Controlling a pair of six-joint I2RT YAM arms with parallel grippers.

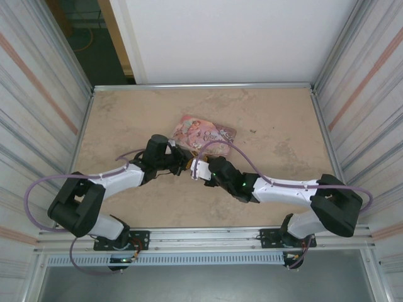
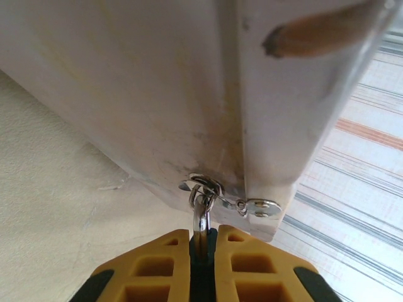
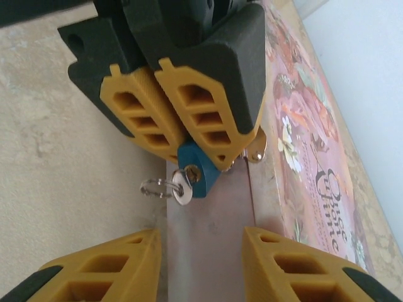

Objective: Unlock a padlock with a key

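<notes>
**Padlock pinned, key waiting for a grip**

The left claw [image 3: 190, 146] is pressed together on the padlock [image 3: 196, 171]. It holds the blue body just off the pink tin [image 3: 308, 157], with the keyhole face turned toward the right claw [image 3: 200, 231], probably so the lock cannot twist when the key is turned. The key [image 3: 184, 187] sits in the keyhole, and its wire ring [image 3: 153, 187] hangs to the side above the counter [image 3: 63, 126]. The right claw is spread and pinches nothing. Its fingers sit on either side of the line to the key and just short of it, which looks like a line-up for closing on the key's head.

Count: one padlock, one key, one ring, one tin and two claws.
</notes>
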